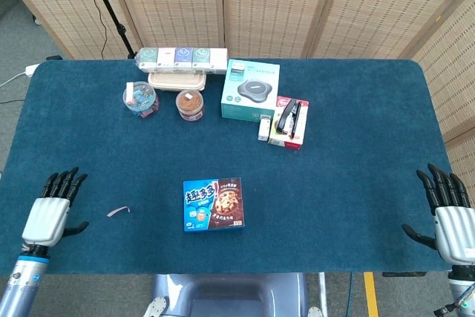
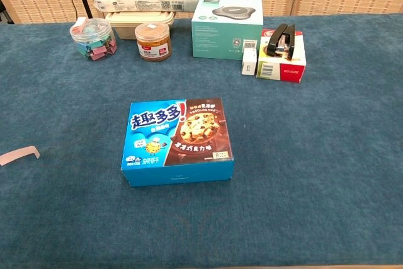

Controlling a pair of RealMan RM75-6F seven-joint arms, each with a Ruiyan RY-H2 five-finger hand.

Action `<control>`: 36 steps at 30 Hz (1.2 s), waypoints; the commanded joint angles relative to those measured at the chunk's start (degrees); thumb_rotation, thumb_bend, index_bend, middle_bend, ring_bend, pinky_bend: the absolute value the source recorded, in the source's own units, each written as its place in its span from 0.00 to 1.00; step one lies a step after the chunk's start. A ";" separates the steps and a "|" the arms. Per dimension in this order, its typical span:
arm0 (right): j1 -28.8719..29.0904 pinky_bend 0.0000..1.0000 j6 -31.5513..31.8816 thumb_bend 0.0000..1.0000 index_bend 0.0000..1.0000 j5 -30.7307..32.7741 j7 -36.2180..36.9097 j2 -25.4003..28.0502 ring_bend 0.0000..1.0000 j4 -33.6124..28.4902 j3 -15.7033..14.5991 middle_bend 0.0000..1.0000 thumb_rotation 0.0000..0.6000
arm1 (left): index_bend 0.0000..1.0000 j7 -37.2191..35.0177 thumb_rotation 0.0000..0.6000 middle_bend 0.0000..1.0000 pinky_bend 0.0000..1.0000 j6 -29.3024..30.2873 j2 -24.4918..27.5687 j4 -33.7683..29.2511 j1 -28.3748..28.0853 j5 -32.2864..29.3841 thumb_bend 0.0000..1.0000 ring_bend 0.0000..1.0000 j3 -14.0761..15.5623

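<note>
Woven screens stood behind the blue felt table [image 1: 356, 146]. The cookie box [image 1: 214, 204] lay flat near the front edge, mid-table. My left hand [image 1: 50, 214] hovered well left of the box, my right hand [image 1: 450, 220] well right, both empty with fingers spread. I judged the glossy cardboard light, stiff and crushable, best grasped across its short sides.

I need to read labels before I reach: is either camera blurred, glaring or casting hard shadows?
Head view: even light, soft shadows, sharp, but print on the blue and brown cardboard cookie box is too small to read; the open left hand and right hand look crisp. Chest view: box lettering is sharp, no glare, hands outside the frame.
</note>
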 commanded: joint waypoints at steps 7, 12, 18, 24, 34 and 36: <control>0.08 0.00 -0.15 0.00 0.00 0.22 2.32 0.69 0.00 0.15 0.27 0.00 1.00 | 0.36 6.22 1.00 0.00 0.00 -1.91 -5.20 -1.31 -1.01 -4.02 0.17 0.00 -0.86; 0.01 0.00 -0.12 0.00 0.00 0.29 3.22 1.06 0.00 0.23 0.32 0.00 1.00 | 0.39 8.22 1.00 0.00 0.00 -3.50 -7.37 -0.61 -1.44 -7.28 0.23 0.00 -1.59; 0.08 0.00 -0.51 0.00 0.00 0.32 3.13 1.10 0.00 0.23 0.15 0.00 1.00 | 0.42 7.70 1.00 0.00 0.00 -5.23 -9.40 1.08 -2.07 -9.08 0.23 0.00 -1.77; 0.20 0.00 -0.93 0.00 0.00 0.29 2.92 0.92 0.00 0.17 -0.02 0.00 1.00 | 0.44 7.05 1.00 0.00 0.00 -5.75 -10.62 2.72 -2.29 -10.73 0.24 0.00 -2.38; 0.42 0.00 -1.51 0.00 0.00 0.46 2.80 0.71 0.00 0.28 -0.12 0.00 1.00 | 0.48 7.13 1.00 0.00 0.00 -7.16 -12.17 4.77 -3.24 -12.15 0.29 0.00 -2.70; 0.43 0.00 -1.52 0.00 0.00 0.61 2.90 0.68 0.00 0.37 -0.04 0.00 1.00 | 0.49 7.40 1.00 0.00 0.00 -7.38 -12.45 4.98 -3.35 -12.47 0.31 0.00 -2.65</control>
